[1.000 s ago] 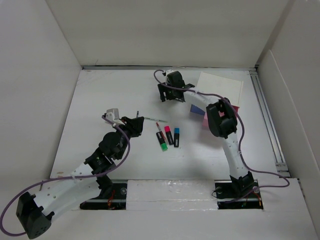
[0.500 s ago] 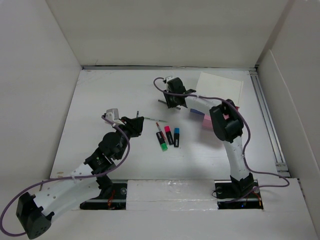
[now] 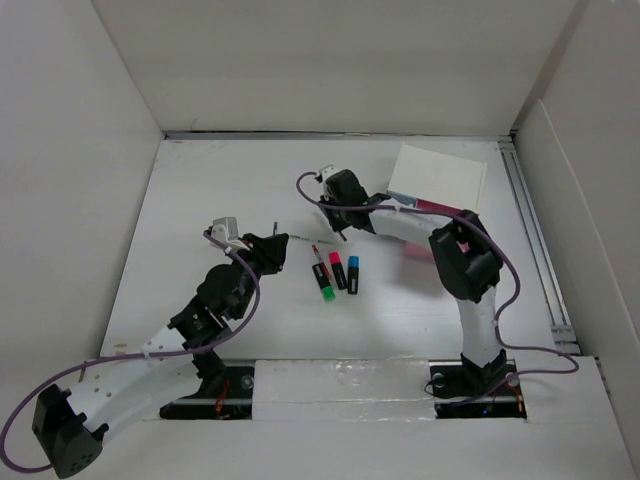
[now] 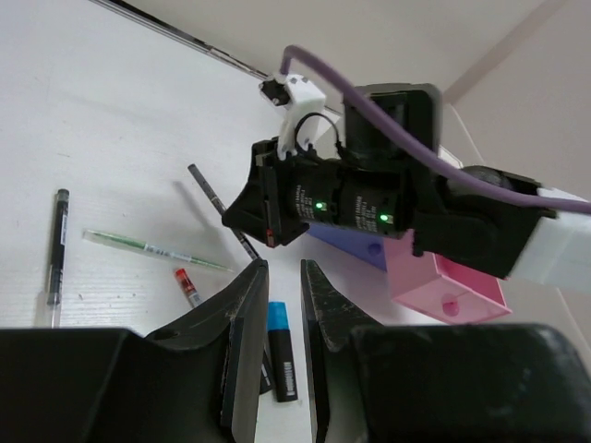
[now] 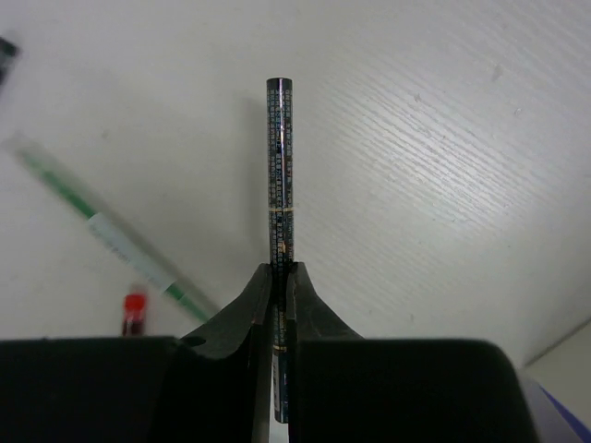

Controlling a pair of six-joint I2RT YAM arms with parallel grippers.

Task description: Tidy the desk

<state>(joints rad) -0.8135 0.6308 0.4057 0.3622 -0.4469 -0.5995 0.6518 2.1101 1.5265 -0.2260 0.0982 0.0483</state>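
Observation:
My right gripper (image 5: 282, 269) is shut on a thin dark patterned pen (image 5: 280, 166), which sticks out straight ahead of the fingertips just above the white desk (image 3: 200, 200). From above, that gripper (image 3: 340, 190) sits at mid-desk, left of the drawer box. The left wrist view shows the same pen (image 4: 217, 203) slanting down from it. My left gripper (image 4: 282, 272) hovers near the markers with its jaws a little apart and nothing between them. A blue highlighter (image 4: 280, 355) lies on the desk below the gap.
A green pen (image 3: 300, 238), red marker (image 3: 320, 265), pink highlighter (image 3: 338, 270) and blue highlighter (image 3: 352, 275) lie mid-desk. A black pen (image 4: 55, 245) lies further left. The white drawer box (image 3: 437, 175) has its pink drawer (image 4: 443, 286) and purple drawer (image 4: 355, 247) pulled out.
The right gripper has closed from wide open onto the dark pen and shifted toward the markers. The left arm has not moved.

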